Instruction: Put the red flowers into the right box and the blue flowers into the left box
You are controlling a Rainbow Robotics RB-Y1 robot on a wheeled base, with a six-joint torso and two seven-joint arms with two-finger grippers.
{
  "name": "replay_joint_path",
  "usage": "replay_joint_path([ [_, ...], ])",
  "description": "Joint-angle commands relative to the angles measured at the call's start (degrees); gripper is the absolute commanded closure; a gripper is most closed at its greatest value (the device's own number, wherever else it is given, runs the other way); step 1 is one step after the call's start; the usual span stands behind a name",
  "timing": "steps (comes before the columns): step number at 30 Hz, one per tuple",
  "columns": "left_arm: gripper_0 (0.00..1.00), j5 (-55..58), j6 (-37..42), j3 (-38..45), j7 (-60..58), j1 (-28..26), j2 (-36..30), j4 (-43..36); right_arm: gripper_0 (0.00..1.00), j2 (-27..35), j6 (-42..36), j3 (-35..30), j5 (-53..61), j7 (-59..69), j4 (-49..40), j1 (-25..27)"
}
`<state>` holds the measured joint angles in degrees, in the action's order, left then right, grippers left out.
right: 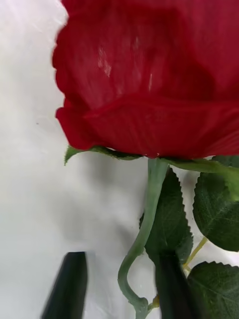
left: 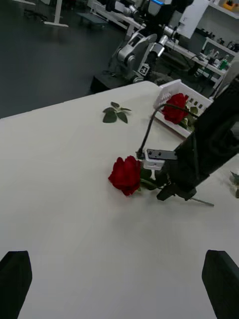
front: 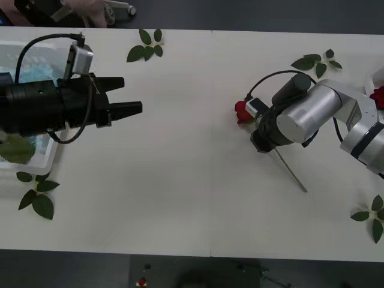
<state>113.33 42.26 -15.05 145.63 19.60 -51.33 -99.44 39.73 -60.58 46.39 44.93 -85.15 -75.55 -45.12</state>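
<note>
1. Your right gripper is down at the table, right of centre, over a red rose that lies flat. In the right wrist view its black fingers stand apart, one on bare table, the other over the leaves, with the green stem between them; they are not clamped on it.
2. The rose head points toward the table's middle; its thin stem runs out from under the right arm toward the near edge.
3. Your left gripper hangs above the table's left part, fingers spread apart and holding nothing, pointing toward the middle.
4. The left box sits at the left edge beneath the left arm; pale blue flowers show inside it.
5. The right box sits at the right edge, well apart from the rose on the table; a second red rose lies in it. In the left wrist view its wall looks slotted.
6. Open room: the stretch of table between the two grippers is bare white surface.
7. Loose leaf sprigs lie near the edges: one at the far side, one beyond the right arm, one at the near left, one at the near right.
</note>
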Motion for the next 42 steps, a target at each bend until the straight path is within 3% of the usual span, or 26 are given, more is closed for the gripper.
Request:
replay_joint_path([
  [1, 0.00, -4.70, -0.78, 1.16, 2.02, 0.88, 1.85, -3.39, 1.00, -0.09, 1.08, -0.86, -0.28, 2.18, 0.32, -1.72],
  [9, 0.00, -11.99, -0.60, -2.53, 1.23, 3.25, 4.48, -9.72, 1.00, 0.17, 1.25, -0.95, 0.25, 2.62, 1.63, -2.69],
  [14, 0.00, -11.82, -0.51, -3.41, 1.32, 2.81, 4.40, -11.21, 1.00, 3.86, -0.59, -4.90, 7.01, 3.50, 0.84, -4.27],
  [22, 0.00, -10.23, -0.51, -4.64, 1.23, 2.90, 4.48, -11.74, 1.00, 16.87, -18.35, -21.43, 18.09, 2.35, -0.30, -9.37],
  [28, 0.00, -10.23, -0.51, -4.64, 1.23, 2.90, 4.48, -11.74, 1.00, 23.73, -25.99, -27.75, 9.21, -4.24, 0.67, -10.51],
  [34, 0.00, -10.23, -0.51, -4.64, 1.23, 2.90, 4.48, -11.74, 1.00, 25.92, -22.83, -27.75, 1.92, -6.79, 9.63, -10.51],
  [42, 0.00, -10.23, -0.51, -4.64, 1.23, 2.90, 4.48, -11.74, 1.00, 24.78, -8.50, -25.91, -2.83, -13.91, 25.36, -10.51],
])
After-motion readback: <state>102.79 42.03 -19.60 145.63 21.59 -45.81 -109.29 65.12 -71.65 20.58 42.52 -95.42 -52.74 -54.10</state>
